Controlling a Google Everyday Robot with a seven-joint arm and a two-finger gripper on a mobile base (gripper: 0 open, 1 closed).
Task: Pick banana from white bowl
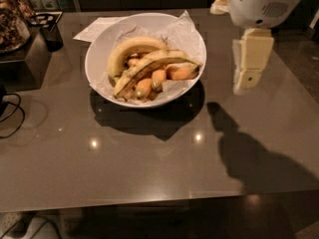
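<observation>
Tool (247, 82) hangs to the right of the white bowl (95, 49), off the rim and above the bench (149, 163), touching nothing. It's fully open, and it carries nothing. Its shadow (239, 143) falls on the bench in front and to the right of the bowl, so I read it as well up in the air, staged for an approach rather than mid-grasp. The banana (149, 66) is in the bowl, lying diagonally on top of the pile from the front-left to the right rim, dark streak along its upper edge. Being on top makes it the accessible one. The cleaner yellow banana (130, 47) arcs right behind it, touching or nearly so. The short orange ones (158, 76) are tucked under its front side. Crinkled paper (182, 30) lines the bowl and sticks up at the back right, on the tool's side. Likely risks are snagging the paper or catching the neighbour. My read is that the pick hasn't started. Next, the tool needs to move left over the bowl, line up across the banana's middle and come down.
</observation>
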